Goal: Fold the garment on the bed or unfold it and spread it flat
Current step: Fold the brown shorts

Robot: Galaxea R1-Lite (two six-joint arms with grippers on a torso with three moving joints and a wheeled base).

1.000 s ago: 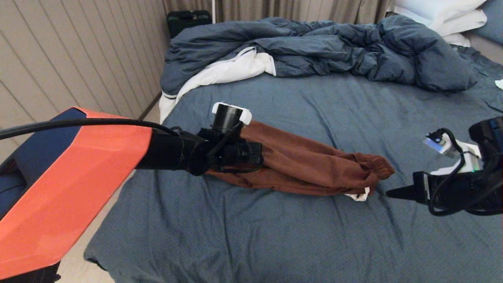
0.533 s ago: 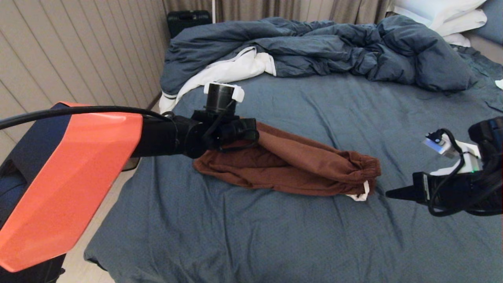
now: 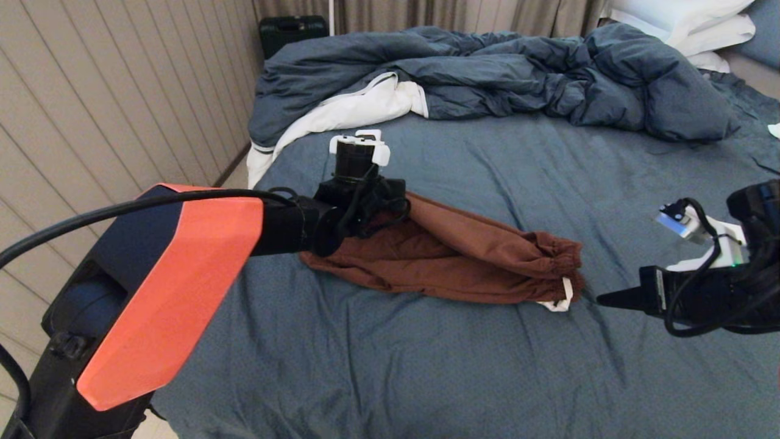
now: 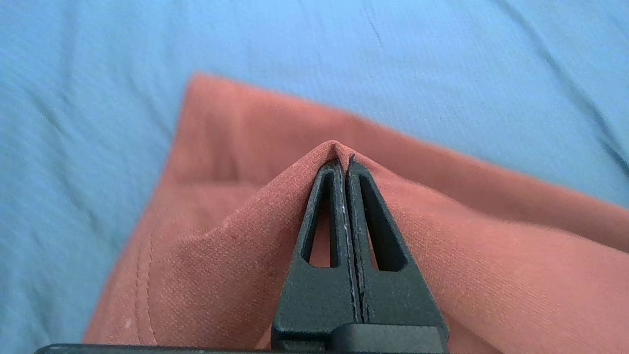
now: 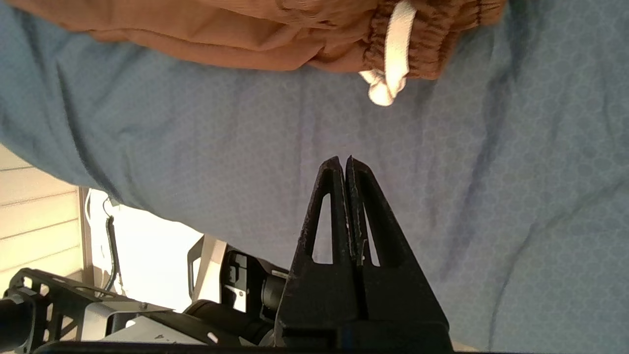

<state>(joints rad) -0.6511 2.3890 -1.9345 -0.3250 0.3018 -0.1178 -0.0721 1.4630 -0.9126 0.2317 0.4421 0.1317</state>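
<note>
The rust-brown garment (image 3: 463, 262) lies bunched in a long strip across the slate-blue bed (image 3: 426, 366). Its gathered waistband (image 3: 557, 259) and white drawstring (image 3: 563, 299) are at the right end. My left gripper (image 3: 399, 210) is at the strip's left end, shut on a raised fold of the fabric; the left wrist view shows the garment (image 4: 221, 246) peaked over the closed left gripper (image 4: 342, 160). My right gripper (image 3: 600, 300) hovers just right of the waistband, shut and holding nothing. The right wrist view shows that gripper (image 5: 344, 160) apart from the waistband (image 5: 432, 29) and drawstring (image 5: 393, 49).
A rumpled dark blue duvet (image 3: 487, 73) with white lining (image 3: 347, 110) fills the far side of the bed. White pillows (image 3: 688, 18) are at the far right. The panelled wall (image 3: 91, 91) and the bed's left edge are close to my left arm. A black case (image 3: 291, 30) stands by the wall.
My left arm rose and moved away, lifting its fold of the garment with it. The wrist then swung towards the far side. The right arm stayed still.
</note>
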